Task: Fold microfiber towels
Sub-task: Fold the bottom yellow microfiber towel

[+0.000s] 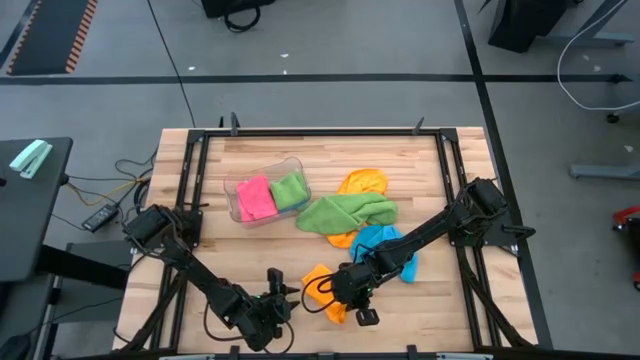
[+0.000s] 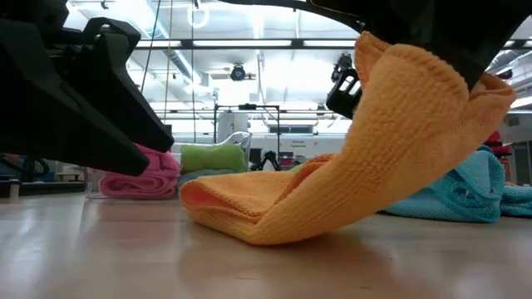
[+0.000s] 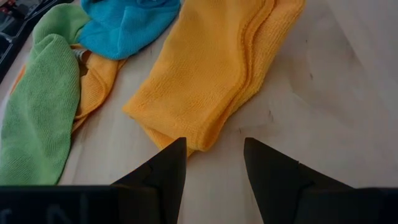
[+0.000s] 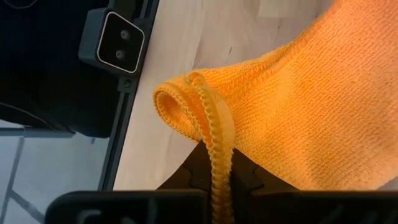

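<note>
The orange towel lies folded over near the front edge of the table, one end resting on the wood and the other lifted at a slant. The right gripper has its jaws closed tight on that raised hem, the stitched edge pinched between them in the right wrist view. The left gripper sits low just beside the towel's resting end, jaws apart and holding nothing, its fingers pointing at the folded edge without touching it. Behind lie a blue towel, a long green towel and a second orange towel in a loose heap at mid-table. Farther back, left of the heap, a clear plastic tub holds a folded pink towel and a folded green towel side by side.
</note>
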You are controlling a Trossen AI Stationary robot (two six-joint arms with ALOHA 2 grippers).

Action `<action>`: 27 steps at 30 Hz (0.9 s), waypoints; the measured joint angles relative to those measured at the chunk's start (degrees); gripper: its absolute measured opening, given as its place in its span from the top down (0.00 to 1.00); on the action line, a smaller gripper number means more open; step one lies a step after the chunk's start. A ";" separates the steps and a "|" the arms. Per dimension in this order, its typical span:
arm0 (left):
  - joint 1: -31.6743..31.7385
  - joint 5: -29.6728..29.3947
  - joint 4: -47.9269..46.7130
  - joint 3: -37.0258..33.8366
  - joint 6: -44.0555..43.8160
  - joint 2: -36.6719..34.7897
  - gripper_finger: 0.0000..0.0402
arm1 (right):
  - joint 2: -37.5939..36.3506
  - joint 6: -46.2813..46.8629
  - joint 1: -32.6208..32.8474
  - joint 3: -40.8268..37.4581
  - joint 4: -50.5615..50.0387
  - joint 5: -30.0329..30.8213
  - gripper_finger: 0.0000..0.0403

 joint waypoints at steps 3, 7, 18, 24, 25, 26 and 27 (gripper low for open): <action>0.02 0.00 0.00 0.02 0.00 0.00 0.57 | 0.00 -0.21 0.00 0.00 0.00 0.05 0.94; 0.02 0.00 0.00 0.02 -0.02 0.00 0.57 | 0.00 -0.22 0.00 0.00 0.00 0.29 0.94; 0.03 -0.03 0.00 0.02 -0.02 0.02 0.57 | 0.00 -0.23 0.00 0.00 0.06 0.79 0.94; 0.94 -0.48 -0.03 0.02 -0.03 0.02 0.57 | 0.00 -0.27 0.00 0.00 0.67 0.80 0.94; 1.10 -0.58 -0.06 0.02 -0.19 0.02 0.57 | 0.00 -0.27 0.00 0.00 0.72 0.80 0.94; 1.32 -0.76 -0.17 0.02 -0.47 0.02 0.57 | 0.00 -0.27 0.00 0.00 0.79 0.79 0.94; 1.46 -1.07 -0.34 0.02 -1.02 0.02 0.57 | 0.00 -0.27 0.00 0.00 0.79 0.79 0.94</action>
